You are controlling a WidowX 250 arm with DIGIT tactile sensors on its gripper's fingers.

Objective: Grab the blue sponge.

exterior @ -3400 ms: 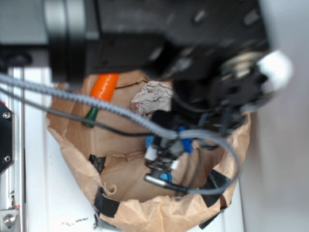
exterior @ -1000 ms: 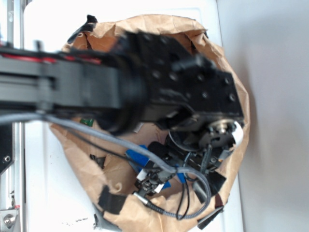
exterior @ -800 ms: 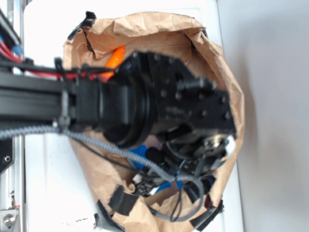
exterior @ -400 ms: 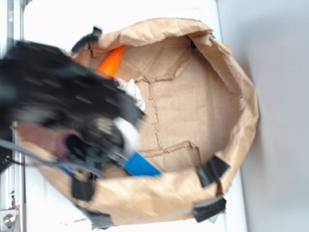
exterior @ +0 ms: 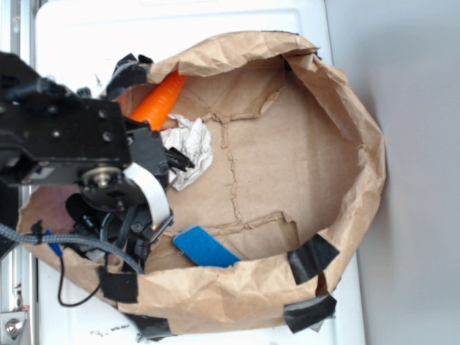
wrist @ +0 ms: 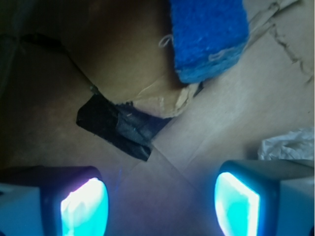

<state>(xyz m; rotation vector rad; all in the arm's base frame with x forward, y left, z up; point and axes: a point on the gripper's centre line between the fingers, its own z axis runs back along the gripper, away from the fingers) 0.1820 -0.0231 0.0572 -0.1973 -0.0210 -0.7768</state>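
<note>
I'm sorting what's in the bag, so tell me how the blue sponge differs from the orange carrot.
The blue sponge is a flat blue rectangle; the orange carrot is a long tapered orange cone. The sponge looks shorter than the carrot. The sponge lies by the near wall of the paper bag, while the carrot rests against the far wall beside the crumpled white paper. Both lie loose inside the bag, and neither is held by the gripper.

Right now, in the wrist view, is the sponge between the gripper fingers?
No. The blue sponge lies on the cardboard ahead of the open gripper, with only bare cardboard between the fingers.
</note>
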